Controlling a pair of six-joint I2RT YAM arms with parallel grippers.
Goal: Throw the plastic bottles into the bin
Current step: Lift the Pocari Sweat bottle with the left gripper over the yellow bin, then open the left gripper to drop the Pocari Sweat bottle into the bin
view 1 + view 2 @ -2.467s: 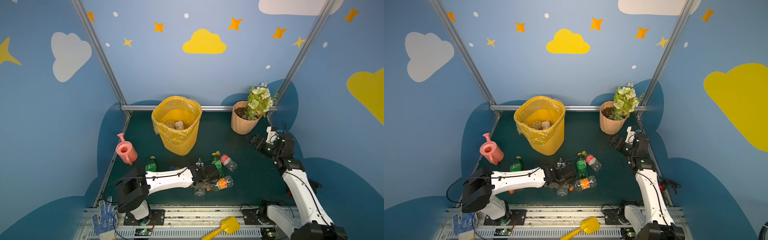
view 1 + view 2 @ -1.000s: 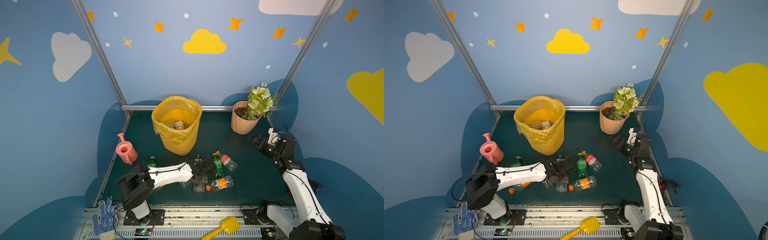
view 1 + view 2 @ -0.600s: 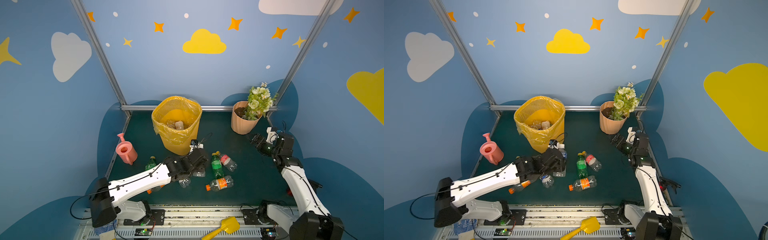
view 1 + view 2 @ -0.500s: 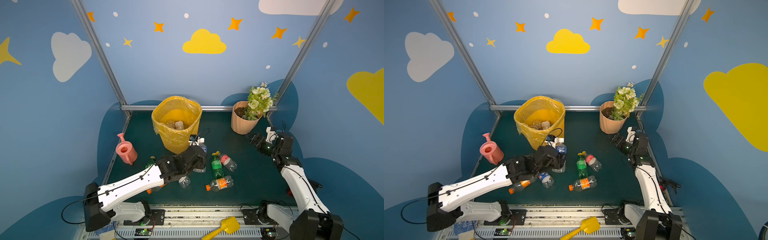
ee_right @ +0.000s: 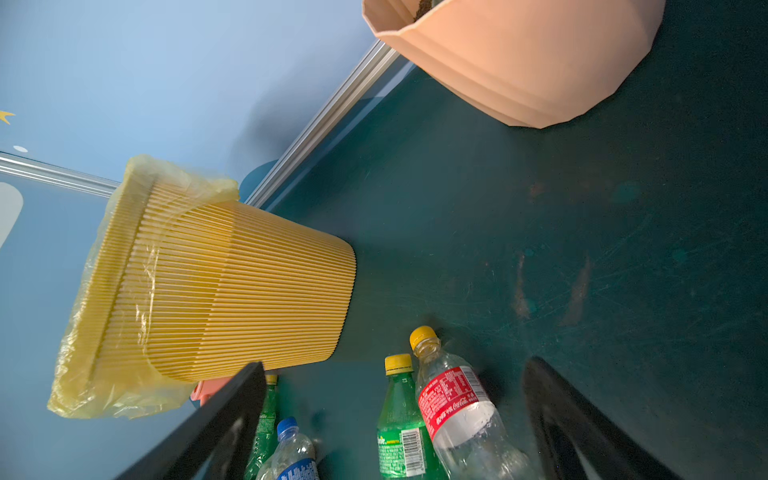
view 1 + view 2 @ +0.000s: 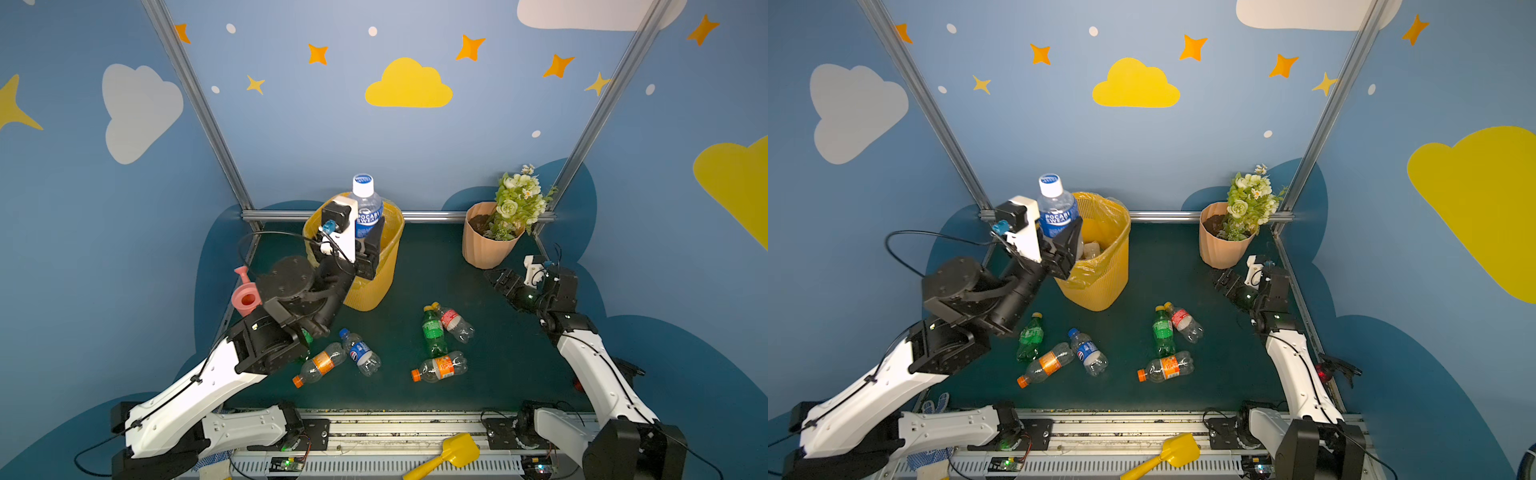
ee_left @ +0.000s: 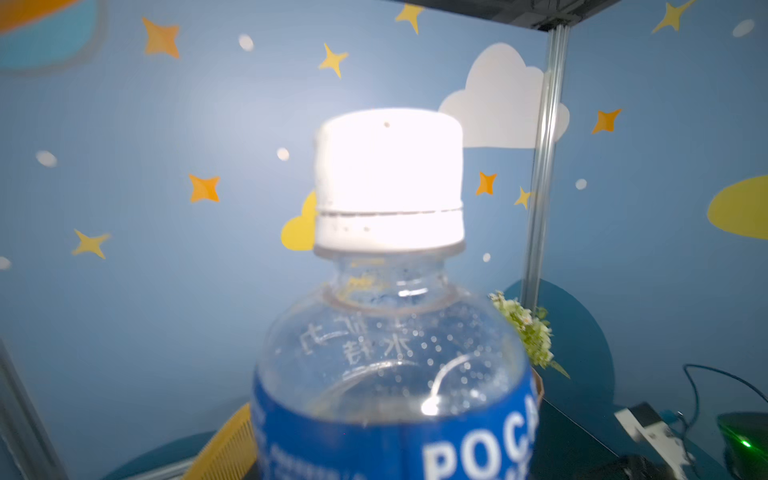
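Your left gripper [image 6: 366, 237] is clenched on the blue-labelled bottle [image 6: 365, 208], jaws pressed to the lower body under the label band. The bottle stands upright in the grip, long axis near vertical and white cap [image 7: 388, 178] on top. The bin [image 6: 1100, 278] lies below the jaws and slightly beyond them. In both top views the bottle is lifted clear above the rim. One top view puts it across the yellow mouth, while another puts it at the mouth's left edge, so you cannot tell whether it hangs squarely over the opening. The drop turns on that offset, and a short carry toward the bin's middle looks wise before you let go. The left arm is reared high, forearm climbing steeply from the elbow and wrist levelled so the gripper points forward. Your right gripper [image 6: 496, 277] waits with jaws spread wide and empty, low over the green mat [image 6: 415, 266] just beside the peach flower pot [image 6: 484, 249]. Its arm is stretched forward toward the loose bottles. The green bottle [image 6: 433, 334] and the red-labelled bottle [image 6: 456, 325] lie side by side nearest it, caps toward the bin, so the right arm is the closer one for those.
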